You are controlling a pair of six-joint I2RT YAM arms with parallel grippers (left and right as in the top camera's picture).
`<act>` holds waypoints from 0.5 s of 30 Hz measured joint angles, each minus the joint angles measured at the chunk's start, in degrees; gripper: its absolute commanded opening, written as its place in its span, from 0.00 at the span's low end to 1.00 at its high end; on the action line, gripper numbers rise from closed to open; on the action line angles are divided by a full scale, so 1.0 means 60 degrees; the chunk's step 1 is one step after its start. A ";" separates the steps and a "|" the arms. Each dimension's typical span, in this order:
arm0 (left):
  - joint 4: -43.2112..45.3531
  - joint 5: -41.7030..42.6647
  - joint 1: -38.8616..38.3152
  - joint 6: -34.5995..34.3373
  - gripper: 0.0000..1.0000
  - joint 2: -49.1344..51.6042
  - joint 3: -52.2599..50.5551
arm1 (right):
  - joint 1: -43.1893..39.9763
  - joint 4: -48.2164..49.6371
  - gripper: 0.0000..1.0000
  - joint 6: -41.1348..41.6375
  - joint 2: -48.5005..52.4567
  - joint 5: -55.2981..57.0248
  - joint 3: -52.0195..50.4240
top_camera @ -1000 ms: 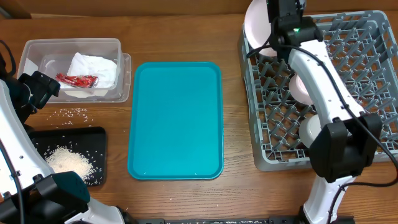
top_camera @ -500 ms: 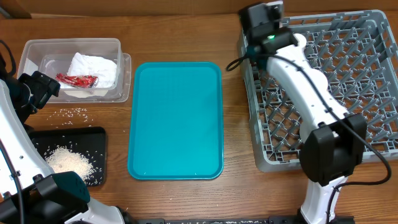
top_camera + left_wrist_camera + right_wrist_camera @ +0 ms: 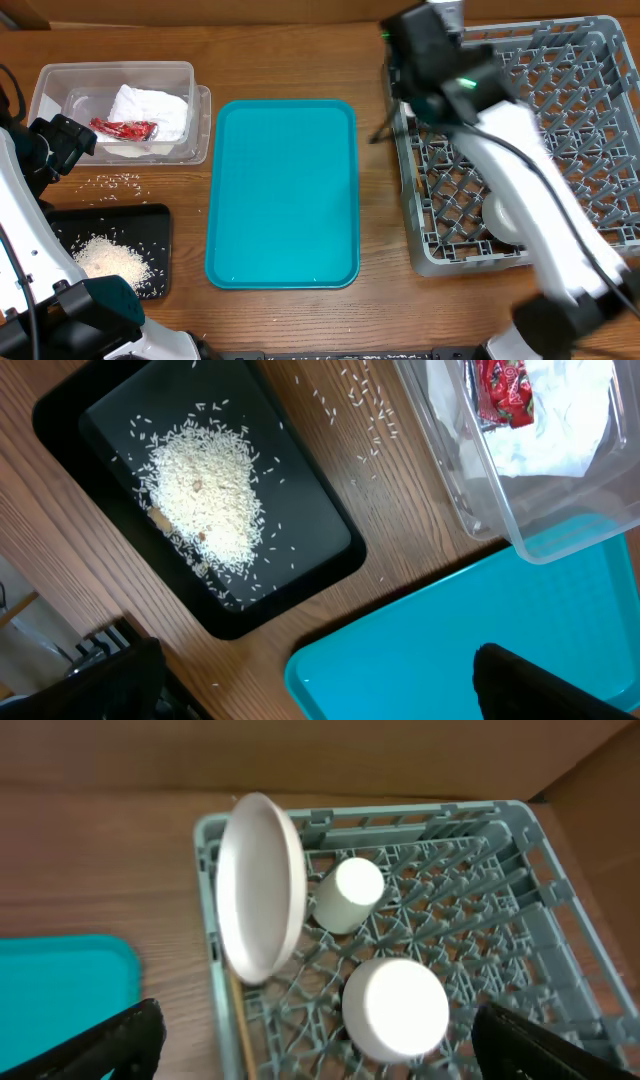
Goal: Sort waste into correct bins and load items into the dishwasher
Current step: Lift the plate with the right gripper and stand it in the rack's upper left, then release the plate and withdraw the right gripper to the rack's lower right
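The square grey plastic dish rack (image 3: 470,850) holds a pinkish-white round plate (image 3: 258,885) on edge, an upturned pale bowl (image 3: 395,1008) and a cream cup (image 3: 348,893). A crumpled white paper napkin (image 3: 150,108) and a crinkled red wrapper (image 3: 125,128) lie in the clear plastic tub (image 3: 50,85), and whitish rice scraps (image 3: 105,260) in the black rectangular tray (image 3: 155,225). The left gripper (image 3: 318,660) and right gripper (image 3: 315,1025) both have their fingers spread, empty.

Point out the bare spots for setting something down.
The teal tray is bare, as is the wood between it and the rack. The rack's right half looks free. Crowded: tub, rice on black tray, rack's left edge.

Pale plate (image 3: 262,885) stands on edge in rack (image 3: 400,816).
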 measured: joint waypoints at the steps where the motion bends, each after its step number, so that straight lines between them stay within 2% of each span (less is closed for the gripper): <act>1: 0.0000 0.0000 0.0000 0.0004 1.00 0.0000 0.0000 | -0.0033 -0.0200 1.00 0.0138 -0.0331 -0.0149 0.0029; 10: 0.0000 0.0000 0.0000 0.0000 1.00 0.0000 0.0000 | -0.0146 -0.2736 1.00 0.1395 -0.3373 -0.1133 0.0076; 15: 0.0000 0.0000 0.0000 0.0004 1.00 0.0000 0.0000 | -0.0146 -0.2994 1.00 0.1880 -0.4987 -0.1443 -0.1341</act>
